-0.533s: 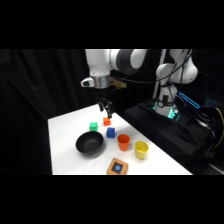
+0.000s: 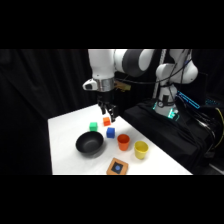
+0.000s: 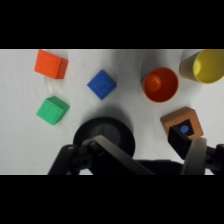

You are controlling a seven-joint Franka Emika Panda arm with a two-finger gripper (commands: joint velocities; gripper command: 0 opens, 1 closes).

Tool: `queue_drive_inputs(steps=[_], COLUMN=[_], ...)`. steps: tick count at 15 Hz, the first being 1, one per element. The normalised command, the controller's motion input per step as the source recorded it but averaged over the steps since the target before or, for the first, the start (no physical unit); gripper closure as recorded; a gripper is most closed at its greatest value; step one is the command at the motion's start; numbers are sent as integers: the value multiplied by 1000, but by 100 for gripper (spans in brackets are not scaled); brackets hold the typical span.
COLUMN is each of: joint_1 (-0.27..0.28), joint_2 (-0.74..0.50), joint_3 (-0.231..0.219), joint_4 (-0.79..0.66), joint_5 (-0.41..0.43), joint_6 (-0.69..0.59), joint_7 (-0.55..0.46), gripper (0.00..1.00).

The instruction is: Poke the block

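Observation:
The block (image 2: 117, 167) is a flat tan-brown square with a dark blue mark on top. It lies near the table's front edge. My gripper (image 2: 109, 116) hangs high above the table, near the bowl and the block but apart from them. In the wrist view the block (image 3: 184, 122) sits at the right, partly covered by one dark fingertip (image 3: 178, 138). The gripper (image 3: 150, 152) is open with nothing between its fingers.
A black bowl (image 2: 90, 144) stands left of the block. A green cube (image 2: 93, 126), a blue cube (image 2: 110, 132), an orange cup (image 2: 123, 142) and a yellow cup (image 2: 141, 149) lie on the table. Dark equipment lines the table's right side.
The gripper has moved slightly down and toward the table's front. The objects on the table have not moved.

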Motion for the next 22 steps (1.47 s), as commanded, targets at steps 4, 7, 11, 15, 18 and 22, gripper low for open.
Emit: queue_drive_inputs(steps=[4,7,11,15,18,22], joint_1=[131,123,96,76,63,84], joint_2=[46,183,321,343,296,217], joint_3=[110,94,39,-8,-45,-49], joint_4=[126,236,339,339,273,161], joint_5=[-127,-141,-183,-173,-148,-104], joint_6=[80,144,183,132,126,129], joint_7=[165,145,161,109,52,42], gripper=[0,0,43,76,97,98])
